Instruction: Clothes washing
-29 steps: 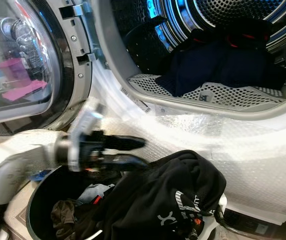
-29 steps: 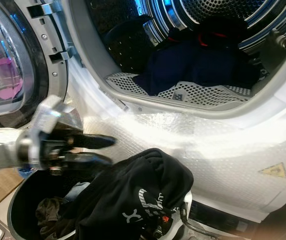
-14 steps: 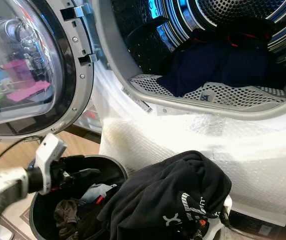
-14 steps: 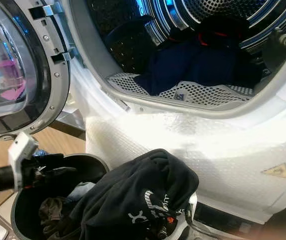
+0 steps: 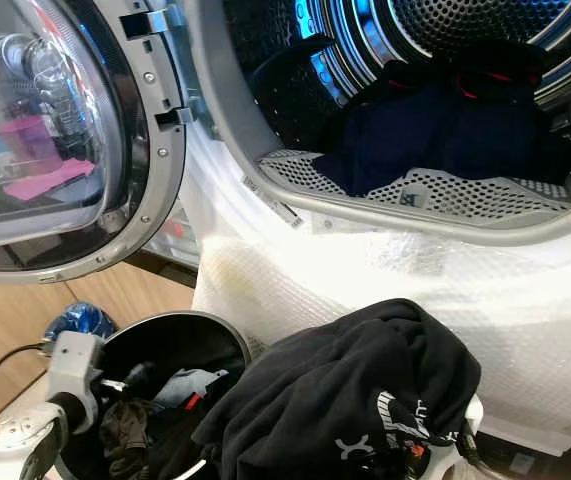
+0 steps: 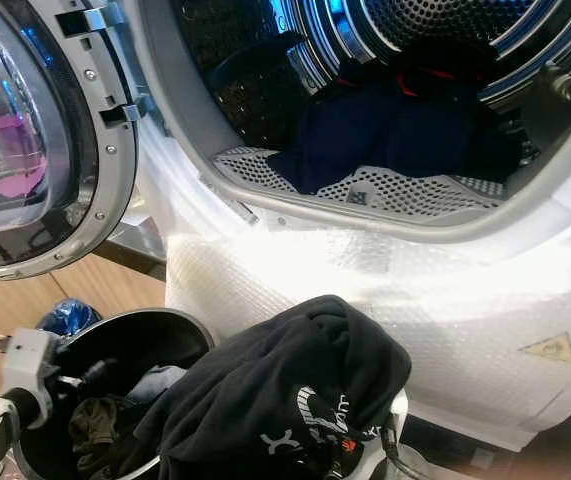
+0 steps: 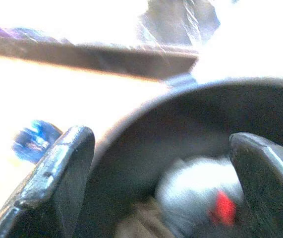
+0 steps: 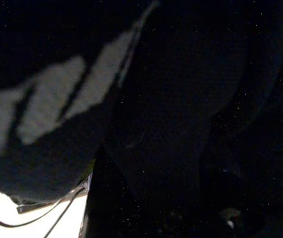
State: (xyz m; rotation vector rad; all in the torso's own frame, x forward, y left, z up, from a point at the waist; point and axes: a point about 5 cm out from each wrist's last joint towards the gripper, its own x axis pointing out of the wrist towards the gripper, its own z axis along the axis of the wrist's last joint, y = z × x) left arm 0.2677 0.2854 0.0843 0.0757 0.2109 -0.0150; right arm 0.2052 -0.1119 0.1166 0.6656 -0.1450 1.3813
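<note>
One second ago our left gripper was stretched out over the black garment; now it has dropped back to the near rim of the dark basket, fingers spread wide and empty above the small clothes inside. We read that as giving up one line of reach and lining up another, so no piece has gone from basket to drum in this stretch.

The black garment, with its white logo, lies heaped over the right side of the basket, right below the washing machine. The machine's door stands swung open on our left, and dark blue clothes already rest in the drum.

Our right arm sits under the black garment, and its wrist camera shows dark cloth pressed close; we cannot tell whether those fingers are open or gripping. A blue object lies on the wood floor just beside the basket.
</note>
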